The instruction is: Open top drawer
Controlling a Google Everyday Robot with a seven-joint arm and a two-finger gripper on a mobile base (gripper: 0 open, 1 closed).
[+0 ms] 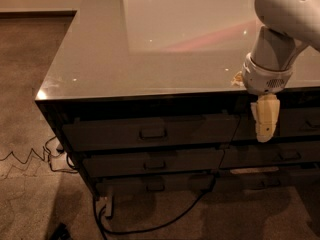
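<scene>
1 top drawer (110, 134), shut under the cabinet top (100, 59), handle (153, 133) untouched; our gripper (265, 129) hangs at the handle's 3 o'clock, well apart, likely levelled for approach, open or closed we cannot tell.

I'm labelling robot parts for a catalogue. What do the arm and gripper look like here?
The arm is a smooth, rounded, pale grey-white shell ending in a ringed cylindrical wrist with a small dark grille. The gripper, hanging in front of the cabinet towards its right side, is cream-yellow and blocky with a rounded tip. No cables show on either.
</scene>
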